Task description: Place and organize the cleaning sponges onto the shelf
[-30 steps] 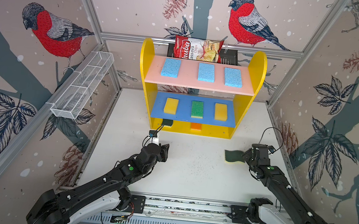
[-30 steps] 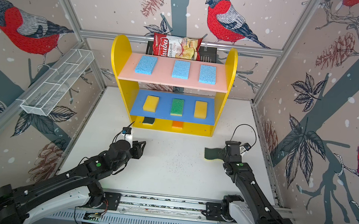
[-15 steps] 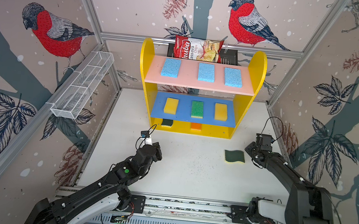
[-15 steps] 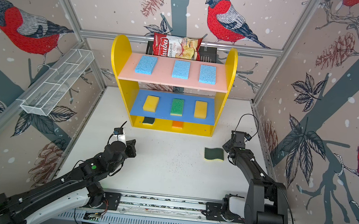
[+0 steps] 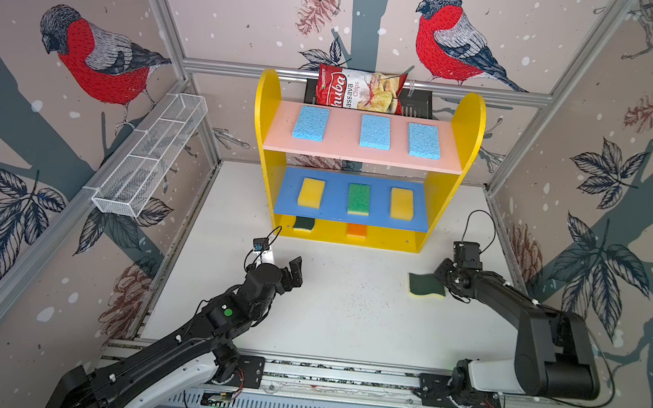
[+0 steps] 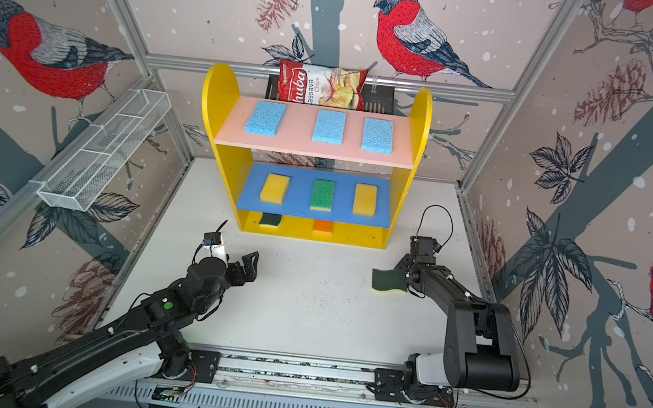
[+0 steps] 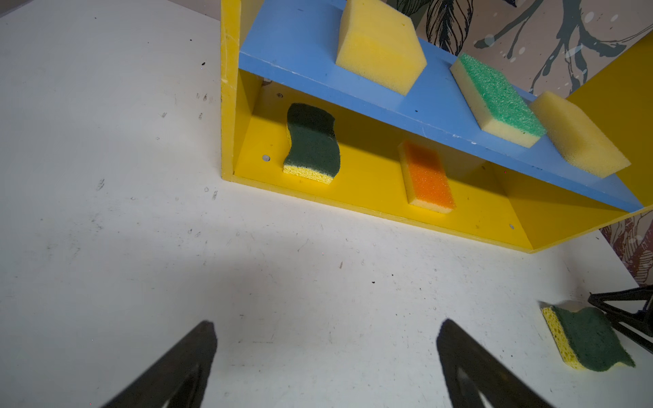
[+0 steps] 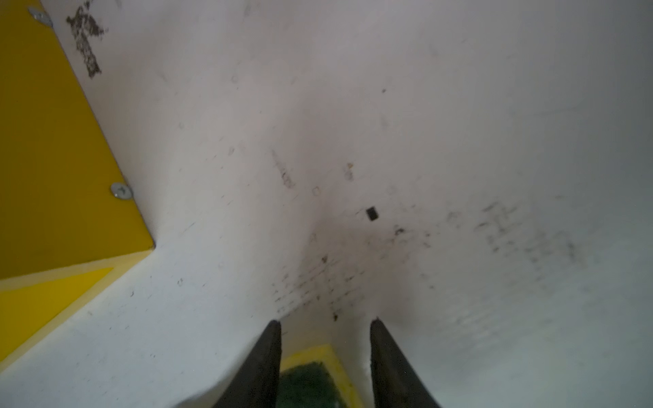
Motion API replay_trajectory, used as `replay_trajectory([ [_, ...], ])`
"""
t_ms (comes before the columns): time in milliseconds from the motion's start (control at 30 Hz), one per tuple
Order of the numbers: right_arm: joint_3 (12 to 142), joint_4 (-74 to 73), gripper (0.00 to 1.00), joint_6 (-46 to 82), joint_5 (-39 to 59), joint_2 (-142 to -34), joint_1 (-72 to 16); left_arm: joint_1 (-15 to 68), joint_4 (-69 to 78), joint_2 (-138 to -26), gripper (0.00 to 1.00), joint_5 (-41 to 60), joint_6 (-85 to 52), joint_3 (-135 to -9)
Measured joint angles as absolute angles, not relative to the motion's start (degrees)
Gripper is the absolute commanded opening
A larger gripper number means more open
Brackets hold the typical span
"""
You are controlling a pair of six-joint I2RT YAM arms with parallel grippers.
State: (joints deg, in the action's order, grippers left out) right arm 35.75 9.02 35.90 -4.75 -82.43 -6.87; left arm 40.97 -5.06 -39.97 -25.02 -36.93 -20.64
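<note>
1. The right gripper [image 5: 439, 278], jaws half-closed, brackets the right end of the loose wavy sponge [image 5: 424, 285]. The sponge lies dark-green side up on the white counter [image 5: 345, 320], in front of the shelf's right end and apart from it. Whether the pads already press the foam cannot be told.
2. Taking the sponge by its end, low over the counter, looks chosen so it can slide flat under the blue board [image 5: 287, 204] into the vacant right-hand spot on the base [image 7: 494, 212].
3. The shelf [image 5: 265, 122] carries eight sponges in three rows. Three light blue sponges [image 5: 375, 132] sit on the pink board [image 5: 347, 153], and two yellow sponges [image 5: 311, 193] flank the green-topped sponge [image 5: 359, 198]. The shelved wavy sponge [image 7: 312, 141] and the orange-topped sponge [image 7: 427, 176] sit below.
4. The left gripper [image 7: 327, 323], spread wide and empty, hovers over the counter facing the shelf's left front, apparently parked clear of the right arm.
5. The left wrist view looks under the blue board and shows the base sponges whole, where both top views give only their front edges. The right wrist view alone shows the sponge's corner between the fingers. Only the top views take in the chips bag [image 5: 358, 89] on the black rack [image 5: 420, 100] and the wire basket [image 5: 150, 155].
</note>
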Motion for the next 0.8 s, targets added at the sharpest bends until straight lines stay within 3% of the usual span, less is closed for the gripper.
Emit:
replay_trajectory([
  [233,34.2,8.1,0.37,36.0,-5.8,-82.1,-9.0,40.9,-5.4,-40.7,0.98,-23.6,-36.0,-21.4],
  [800,25.9,15.4,0.42,44.9,-7.1,-68.9,-20.9,40.9,-6.9,-38.8,0.97,-18.8,-35.5,-21.5],
])
